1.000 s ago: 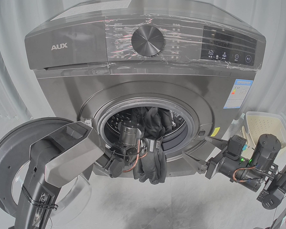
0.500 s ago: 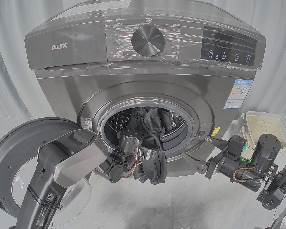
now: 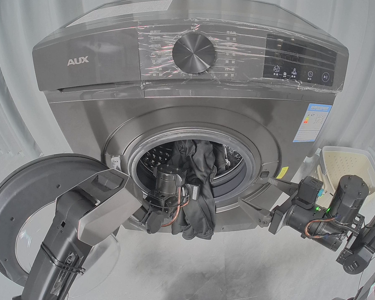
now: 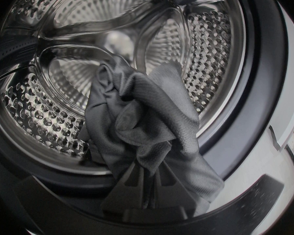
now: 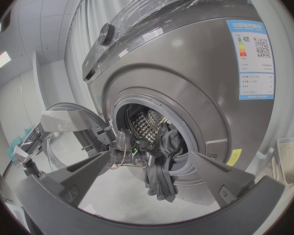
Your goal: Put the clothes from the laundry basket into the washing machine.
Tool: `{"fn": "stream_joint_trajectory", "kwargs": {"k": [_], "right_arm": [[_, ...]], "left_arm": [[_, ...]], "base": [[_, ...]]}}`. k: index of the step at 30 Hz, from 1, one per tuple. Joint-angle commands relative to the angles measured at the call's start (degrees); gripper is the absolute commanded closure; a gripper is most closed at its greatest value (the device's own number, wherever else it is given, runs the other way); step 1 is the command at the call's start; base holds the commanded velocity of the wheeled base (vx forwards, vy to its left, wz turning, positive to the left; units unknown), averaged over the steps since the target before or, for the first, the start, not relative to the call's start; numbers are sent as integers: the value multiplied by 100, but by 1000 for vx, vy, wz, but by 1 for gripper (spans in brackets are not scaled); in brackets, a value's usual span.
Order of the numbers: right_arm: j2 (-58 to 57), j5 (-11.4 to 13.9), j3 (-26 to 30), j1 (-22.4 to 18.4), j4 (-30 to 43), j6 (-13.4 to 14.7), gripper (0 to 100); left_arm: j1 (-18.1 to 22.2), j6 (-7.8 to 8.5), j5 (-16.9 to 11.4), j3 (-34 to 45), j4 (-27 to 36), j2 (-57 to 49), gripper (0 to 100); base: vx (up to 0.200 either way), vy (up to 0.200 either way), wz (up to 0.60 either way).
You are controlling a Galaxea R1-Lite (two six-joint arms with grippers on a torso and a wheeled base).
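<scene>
A dark grey garment [image 3: 200, 196] is bunched in the washing machine's drum opening [image 3: 154, 159], with its lower end hanging over the front lip. My left gripper [image 3: 192, 189] sits at that lip, shut on the garment [image 4: 143, 115]. In the left wrist view its fingers [image 4: 134, 183] pinch the cloth in front of the perforated steel drum [image 4: 39, 115]. My right gripper [image 3: 263, 197] hangs open and holds nothing, to the right of the opening, between the machine and the cream laundry basket [image 3: 348, 165]. From the right wrist, the garment [image 5: 165, 167] drapes out of the opening.
The round washer door [image 3: 21, 196] is swung open at the left, beside my left arm. The basket stands on the floor against the machine's right side. Bare grey floor [image 3: 221, 267] lies in front of the machine.
My left arm has moved down a little, and the bunched cloth stands at much the same height in the opening. The right arm has stayed put.
</scene>
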Motion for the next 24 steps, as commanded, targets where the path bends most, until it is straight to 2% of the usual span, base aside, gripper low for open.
{"fn": "stream_joint_trajectory", "kwargs": {"k": [1, 11, 17, 18, 22, 24], "right_arm": [[-1, 2, -11, 14, -1, -1, 0], [-1, 2, -20, 14, -1, -1, 0], [-1, 2, -20, 14, -1, -1, 0], [-1, 2, -20, 14, -1, -1, 0], [-1, 2, -20, 14, -1, -1, 0], [-1, -7, -29, 14, 8, -1, 0]], "left_arm": [[-14, -269, 334, -1192, -230, 344, 100], [39, -269, 457, -2633, -186, 739, 100], [65, -260, 501, -2668, -204, 757, 100], [65, -260, 501, -2668, -204, 757, 0], [56, -331, 509, -2589, -204, 695, 0], [12, -401, 509, -2132, -134, 397, 0]], "base": [[0, 0, 0], [0, 0, 0], [0, 0, 0], [0, 0, 0], [0, 0, 0], [0, 0, 0]]}}
